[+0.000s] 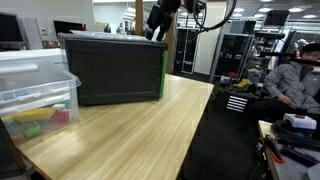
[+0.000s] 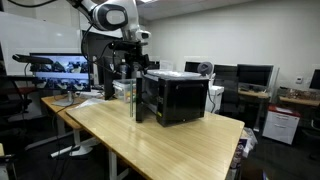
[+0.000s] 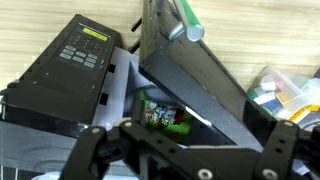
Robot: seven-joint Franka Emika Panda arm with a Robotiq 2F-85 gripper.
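A black microwave stands on the wooden table, also seen in an exterior view as the microwave. My gripper hangs above its top corner, open and holding nothing. In the wrist view the gripper spans the bottom edge, its fingers wide apart. Below it the microwave door stands ajar, with a control panel to the left. A green printed packet lies inside the cavity, partly hidden by the door.
A clear plastic bin with coloured items sits beside the microwave, also seen as the bin. A seated person is past the table's edge. Monitors and desks surround the table.
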